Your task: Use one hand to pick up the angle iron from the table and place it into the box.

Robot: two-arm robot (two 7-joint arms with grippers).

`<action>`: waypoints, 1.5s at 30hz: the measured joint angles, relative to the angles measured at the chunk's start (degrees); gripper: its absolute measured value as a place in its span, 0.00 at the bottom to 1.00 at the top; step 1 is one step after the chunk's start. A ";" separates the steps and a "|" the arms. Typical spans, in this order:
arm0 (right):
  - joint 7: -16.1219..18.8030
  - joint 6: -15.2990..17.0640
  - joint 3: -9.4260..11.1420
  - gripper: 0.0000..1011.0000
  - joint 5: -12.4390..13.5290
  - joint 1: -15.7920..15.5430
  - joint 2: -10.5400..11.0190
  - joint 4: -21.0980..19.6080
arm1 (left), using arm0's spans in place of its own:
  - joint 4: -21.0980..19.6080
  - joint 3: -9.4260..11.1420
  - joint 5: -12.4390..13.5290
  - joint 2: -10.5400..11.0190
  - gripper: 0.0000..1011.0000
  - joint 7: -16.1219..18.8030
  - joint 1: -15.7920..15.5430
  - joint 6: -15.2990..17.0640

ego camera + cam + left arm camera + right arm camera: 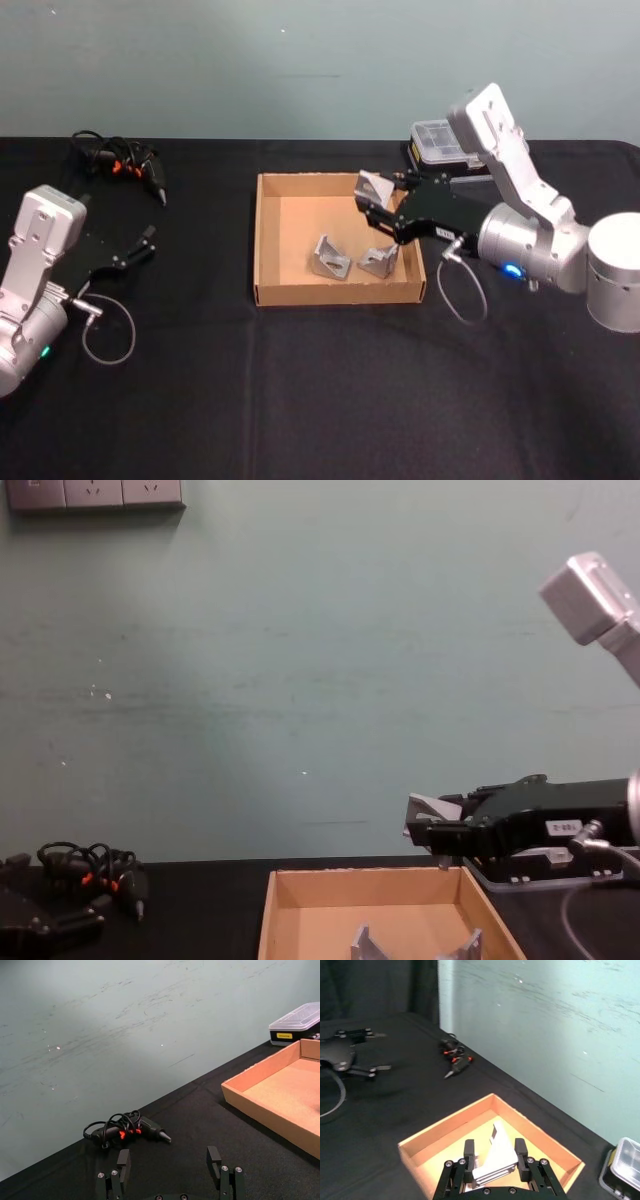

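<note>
Head view, left to right. At the lower left of the frame you see the left gripper, a black jointed hand on a light grey boxy wrist, parked low over the flat matte black table; in the left wrist view its fingers stand spread apart with nothing between them. Toward the upper left of the frame lies a black corded tool with orange marks, well apart from the work.

At the centre sits the wide, shallow tan cardboard box with low walls and no lid. Two grey metal angle brackets already rest on its floor, toward the lower right part of the tray.

Right of centre, the right gripper reaches in from the right edge of the frame and is clamped on a silver-grey angle iron. The chest view shows this piece held clear above the box, over its upper right corner. Behind the arm, at the upper right, stands a small black plastic case with a clear lid.

Judged from this, you are in the placing step: the pick is done and the release is not. The next move seems to call for you to lower the piece inside the walls, clear of the two resting brackets, and then part the fingers.
</note>
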 joint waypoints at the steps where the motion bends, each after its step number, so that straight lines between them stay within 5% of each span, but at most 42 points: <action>1: -0.20 0.17 0.01 0.48 -0.26 0.36 -0.41 0.71 | 0.00 0.00 0.00 0.00 0.99 0.00 0.00 0.00; 15: 0.56 1.17 -2.93 0.48 -5.77 8.94 -7.79 15.37 | 0.00 0.00 0.00 0.00 0.99 0.00 0.00 0.00; 29: 1.85 -0.29 -4.22 0.48 -9.53 14.05 -12.61 27.02 | 0.00 0.00 0.00 0.00 0.99 0.00 0.00 0.00; 45: 2.90 -1.32 -4.21 0.48 -12.27 14.76 -14.52 31.79 | 0.00 0.00 0.00 0.00 0.99 0.00 0.00 0.00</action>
